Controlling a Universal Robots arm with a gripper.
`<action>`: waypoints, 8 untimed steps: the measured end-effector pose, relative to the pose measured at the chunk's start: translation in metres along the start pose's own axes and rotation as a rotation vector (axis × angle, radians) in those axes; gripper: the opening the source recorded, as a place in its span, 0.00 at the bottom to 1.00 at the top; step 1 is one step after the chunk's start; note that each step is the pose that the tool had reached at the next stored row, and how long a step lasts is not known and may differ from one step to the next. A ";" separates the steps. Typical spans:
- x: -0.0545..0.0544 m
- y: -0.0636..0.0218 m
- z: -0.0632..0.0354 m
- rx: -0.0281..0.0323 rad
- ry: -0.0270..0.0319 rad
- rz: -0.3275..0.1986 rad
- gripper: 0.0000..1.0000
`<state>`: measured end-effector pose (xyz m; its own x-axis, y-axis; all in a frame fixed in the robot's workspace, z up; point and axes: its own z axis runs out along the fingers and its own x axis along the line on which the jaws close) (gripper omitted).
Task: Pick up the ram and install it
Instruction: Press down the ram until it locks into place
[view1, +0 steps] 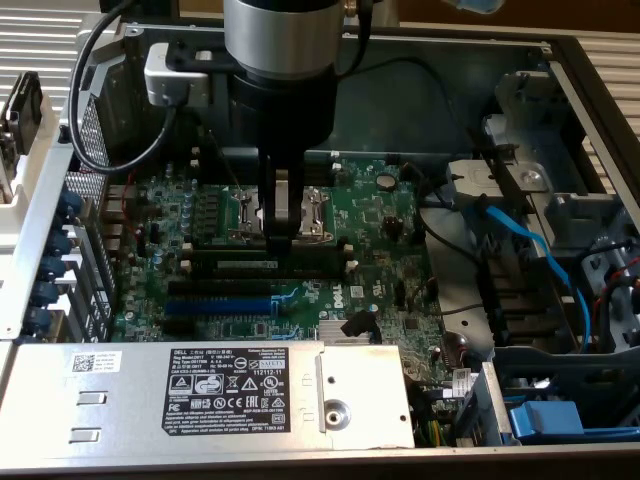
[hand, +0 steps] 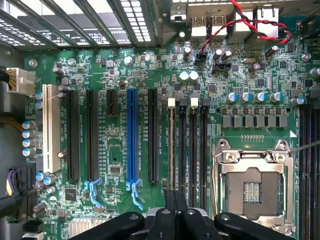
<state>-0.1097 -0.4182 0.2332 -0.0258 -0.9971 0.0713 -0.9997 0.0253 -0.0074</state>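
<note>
The ram (view1: 250, 264) is a long green stick with a small white label. It stands on edge in one of the black memory slots (view1: 275, 250) on the motherboard (view1: 380, 215). My gripper (view1: 281, 236) hangs straight down over it, fingers shut, with the tips just above the stick's upper edge near its middle. Whether they touch it I cannot tell. In the wrist view the shut gripper (hand: 176, 196) points along the row of memory slots (hand: 194, 145), whose white end clips (hand: 171, 102) sit at the far end.
A blue expansion slot (view1: 220, 303) (hand: 131, 135) lies beside the memory slots, and the open CPU socket (hand: 252, 185) lies on their other side. A grey metal box with a black label (view1: 225, 385) spans the case front. Blue cables (view1: 530, 250) and drive bays fill the exterior view's right.
</note>
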 end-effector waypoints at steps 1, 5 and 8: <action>0.000 0.0000 0.0005 0.0001 -0.0004 0.000 0.10; 0.000 0.0000 0.0011 0.0000 -0.0004 0.000 0.10; 0.000 0.0000 0.0017 0.0002 -0.0007 -0.001 0.10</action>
<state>-0.1097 -0.4182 0.2314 -0.0253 -0.9972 0.0707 -0.9997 0.0248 -0.0075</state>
